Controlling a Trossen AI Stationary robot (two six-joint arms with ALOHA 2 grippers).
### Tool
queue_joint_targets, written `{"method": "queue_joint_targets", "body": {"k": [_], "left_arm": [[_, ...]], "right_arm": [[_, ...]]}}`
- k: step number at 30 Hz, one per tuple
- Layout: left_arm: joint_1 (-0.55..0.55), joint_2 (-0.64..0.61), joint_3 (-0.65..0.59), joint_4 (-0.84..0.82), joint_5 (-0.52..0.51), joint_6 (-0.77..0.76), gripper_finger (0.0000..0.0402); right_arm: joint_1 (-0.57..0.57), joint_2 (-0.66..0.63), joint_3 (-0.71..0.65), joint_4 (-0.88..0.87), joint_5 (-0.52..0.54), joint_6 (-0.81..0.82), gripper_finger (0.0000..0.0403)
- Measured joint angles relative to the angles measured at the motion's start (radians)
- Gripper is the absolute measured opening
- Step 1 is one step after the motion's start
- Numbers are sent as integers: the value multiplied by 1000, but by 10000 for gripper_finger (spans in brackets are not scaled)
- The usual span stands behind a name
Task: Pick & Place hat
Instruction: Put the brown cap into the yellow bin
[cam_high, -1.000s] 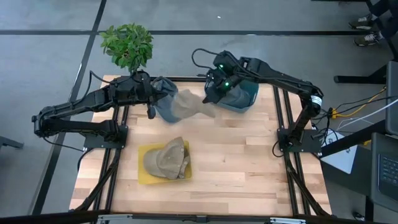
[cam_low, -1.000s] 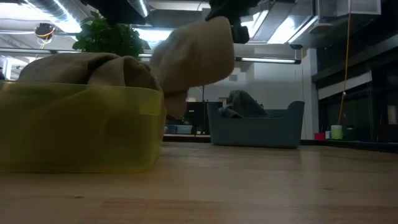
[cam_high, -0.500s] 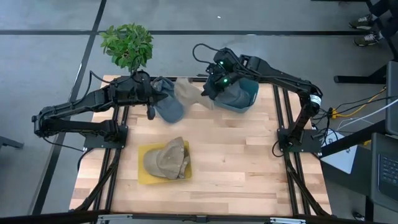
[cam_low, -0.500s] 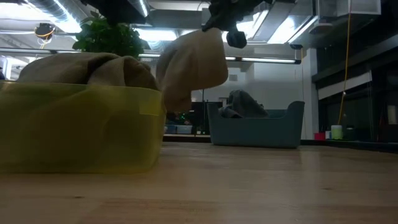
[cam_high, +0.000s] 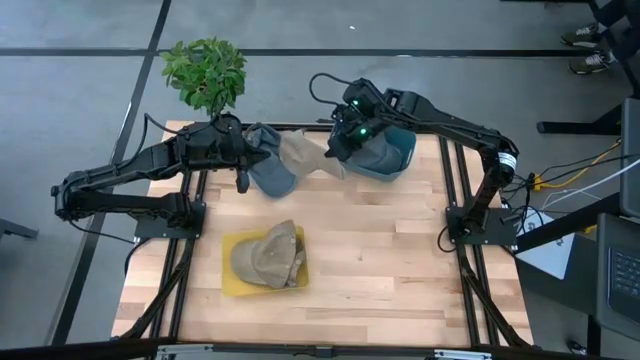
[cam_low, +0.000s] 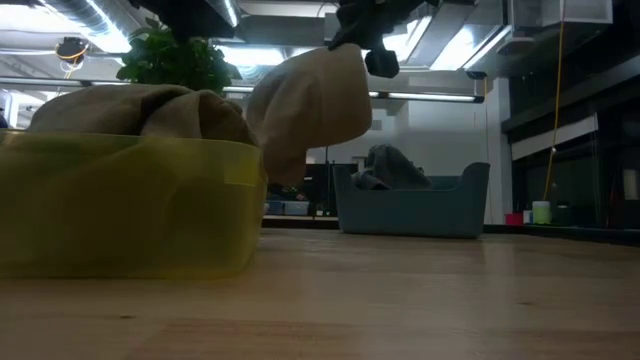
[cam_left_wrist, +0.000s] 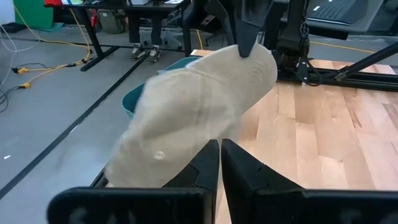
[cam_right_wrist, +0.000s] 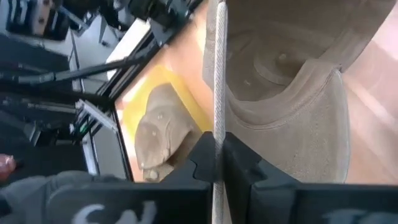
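Tan fabric is what I'm watching: the hat (cam_high: 298, 158) hangs in the air over the far edge of the table (cam_high: 400, 270), between my two arms and clear of the wood. My right gripper (cam_high: 334, 152) has its fingers pressed together on the hat's brim edge, which the right wrist view shows as a thin line of cloth running straight up between the dark fingertips. My left gripper (cam_high: 243, 178) sits just beside the hat's crown with its fingers pressed together too, and from the left wrist view I judge they pinch nothing, only resting under the cloth. I read this as the carry step: the hat is lifted and not yet placed. Next, I'd take the hat with my left gripper before letting go with the right; the yellow bin (cam_high: 263, 262) already holds one tan hat (cam_high: 268, 254). The high view gives me the layout, including the blue-grey tub (cam_high: 396, 152) behind the right arm and the plant (cam_high: 206, 72). The low view alone shows how high the hat hangs above the bin's rim, while the right wrist view shows the bin lying below the held hat.
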Motion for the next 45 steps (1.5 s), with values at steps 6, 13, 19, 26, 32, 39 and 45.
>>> {"method": "queue_joint_targets", "body": {"k": [6,13,19,26,32,39,45], "left_arm": [[0,0,0,-44,22,-59,60],[0,0,0,-169,46,-173,146],[0,0,-1,-154,47,-191,213],[0,0,-1,-41,-6,-158,264],[0,0,-1,-24,-106,-95,276],[0,15,-1,-21,-179,-74,275],[0,37,-1,-12,-231,-71,274]], "right_arm": [[-12,-4,0,-40,-26,-37,15],[-14,-41,0,-40,6,-59,15],[-14,-78,0,37,6,-15,15],[-6,-93,0,103,-24,-7,16],[7,-94,0,163,-62,-4,16],[7,-94,0,218,-105,1,16],[13,-94,0,229,-121,-6,16]]}}
